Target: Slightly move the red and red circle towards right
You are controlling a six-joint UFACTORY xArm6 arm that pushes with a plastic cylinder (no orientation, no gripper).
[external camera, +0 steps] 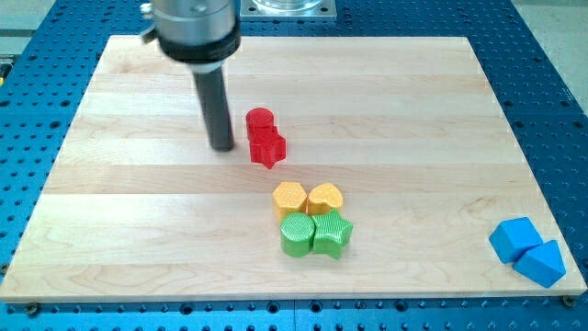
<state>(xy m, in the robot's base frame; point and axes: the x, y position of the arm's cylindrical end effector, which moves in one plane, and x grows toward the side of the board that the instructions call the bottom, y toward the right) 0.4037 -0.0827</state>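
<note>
You have two red blocks (265, 136), two yellow (307, 199), two green (315, 234) and two blue (527, 251).

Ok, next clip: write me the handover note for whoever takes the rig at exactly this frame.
Tip: my tip is down on the wooden board, just to the view's left of the red pair, very close; contact cannot be confirmed.
Job's things: the red circle and the red star sit touching, circle above star, near the board's centre.
Others: yellow hexagon, yellow heart, green circle and green star are clustered below; two blue blocks sit at the lower right.
Done: tip is lined up on the pushing side.
Left: the short rightward push of both reds.
</note>
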